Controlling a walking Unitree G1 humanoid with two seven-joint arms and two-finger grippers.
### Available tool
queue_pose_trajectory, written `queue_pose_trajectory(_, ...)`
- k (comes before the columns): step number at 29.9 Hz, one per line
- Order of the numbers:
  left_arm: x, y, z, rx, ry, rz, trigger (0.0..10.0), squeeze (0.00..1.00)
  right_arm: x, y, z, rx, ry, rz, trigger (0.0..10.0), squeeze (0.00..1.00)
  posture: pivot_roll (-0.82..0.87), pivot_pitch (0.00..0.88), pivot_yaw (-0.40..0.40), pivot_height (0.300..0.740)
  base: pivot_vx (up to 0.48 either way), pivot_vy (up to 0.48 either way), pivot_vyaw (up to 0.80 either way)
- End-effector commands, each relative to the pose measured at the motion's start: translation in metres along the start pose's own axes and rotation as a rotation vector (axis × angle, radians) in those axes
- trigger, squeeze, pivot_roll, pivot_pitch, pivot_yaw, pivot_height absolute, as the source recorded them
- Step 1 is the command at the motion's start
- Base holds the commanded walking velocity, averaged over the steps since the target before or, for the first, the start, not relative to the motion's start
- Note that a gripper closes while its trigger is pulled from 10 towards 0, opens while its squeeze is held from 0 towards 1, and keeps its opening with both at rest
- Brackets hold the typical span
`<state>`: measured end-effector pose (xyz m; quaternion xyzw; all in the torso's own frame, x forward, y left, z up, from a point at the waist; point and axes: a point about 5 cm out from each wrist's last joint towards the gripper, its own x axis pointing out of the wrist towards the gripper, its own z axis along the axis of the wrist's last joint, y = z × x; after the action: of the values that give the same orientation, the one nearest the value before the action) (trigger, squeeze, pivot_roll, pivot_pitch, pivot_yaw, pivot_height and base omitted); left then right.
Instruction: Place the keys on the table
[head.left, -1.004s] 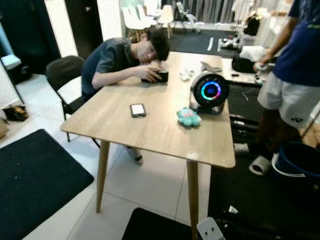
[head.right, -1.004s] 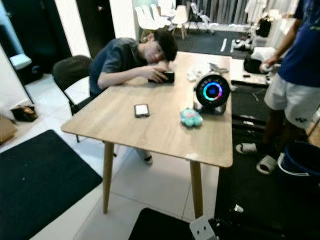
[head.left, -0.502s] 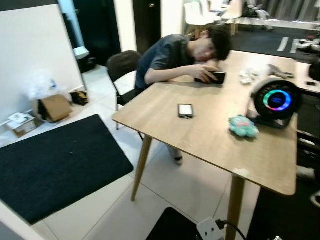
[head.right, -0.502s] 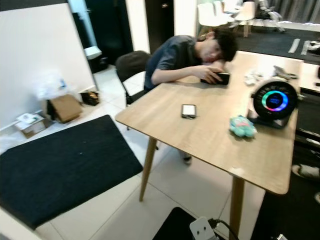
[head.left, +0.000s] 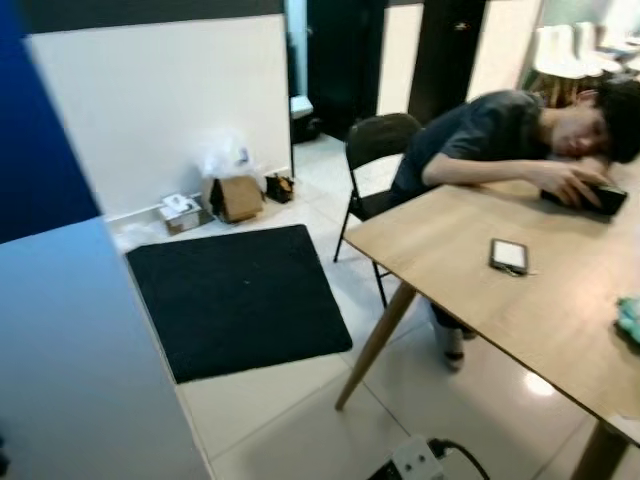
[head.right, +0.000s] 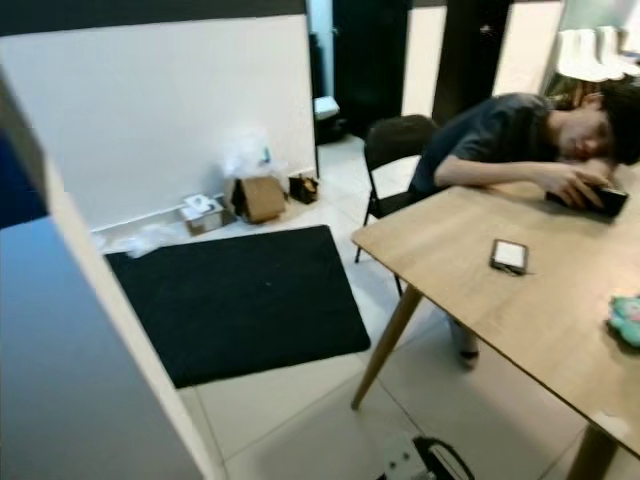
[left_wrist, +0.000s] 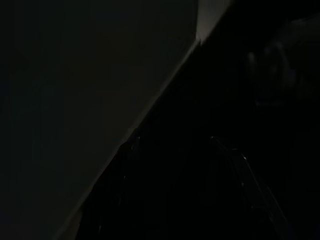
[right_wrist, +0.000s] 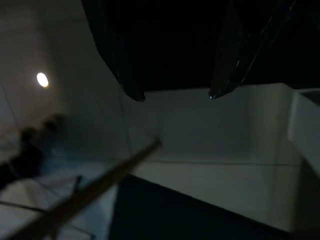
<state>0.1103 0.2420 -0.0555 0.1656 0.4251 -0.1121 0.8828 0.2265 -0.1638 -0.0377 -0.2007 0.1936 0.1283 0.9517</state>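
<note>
desk (head.left: 470, 270): wooden one, sitting over on the right, angled legs standing on white tile

person (head.left: 500, 135): slumping in a dark chair (head.left: 375, 150), head down on the desk, one hand resting on a dark phone (head.left: 585, 195)

phone (head.left: 509, 255): second one, lying flat near the desk's near edge, screen facing up

teal plush (head.left: 630, 320): peeking in at the right edge of the desk

black rug (head.left: 235, 295): lying on the floor left of the desk, cardboard box (head.left: 235, 197) and bags sitting by the white wall beyond it

right hand (right_wrist: 175, 95): hanging over the floor, fingers spread apart, gripping nothing

left hand: way too dark, can't tell how it's sitting

keys: can't make them out anywhere, so no saying where they're lying relative to either hand
</note>
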Motion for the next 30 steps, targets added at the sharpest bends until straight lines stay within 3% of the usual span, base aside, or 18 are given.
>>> queue_pose_trajectory(1, -0.004, 0.003, -0.006, 0.004, 0.027, -0.002, 10.0, 0.0, -0.004, 0.0, -0.007, -0.002, 0.026, 0.002, 10.0, 0.0, 0.15, 0.119, 0.024, 0.74, 0.0, 0.0, 0.8)
queue_pose_trajectory(30, 0.005, 0.006, -0.021, -0.011, 0.079, 0.011, 10.0, 0.0, -0.001, 0.0, -0.004, -0.009, 0.023, 0.008, 10.0, 0.0, 0.16, 0.108, 0.019, 0.74, 0.0, 0.0, 0.8)
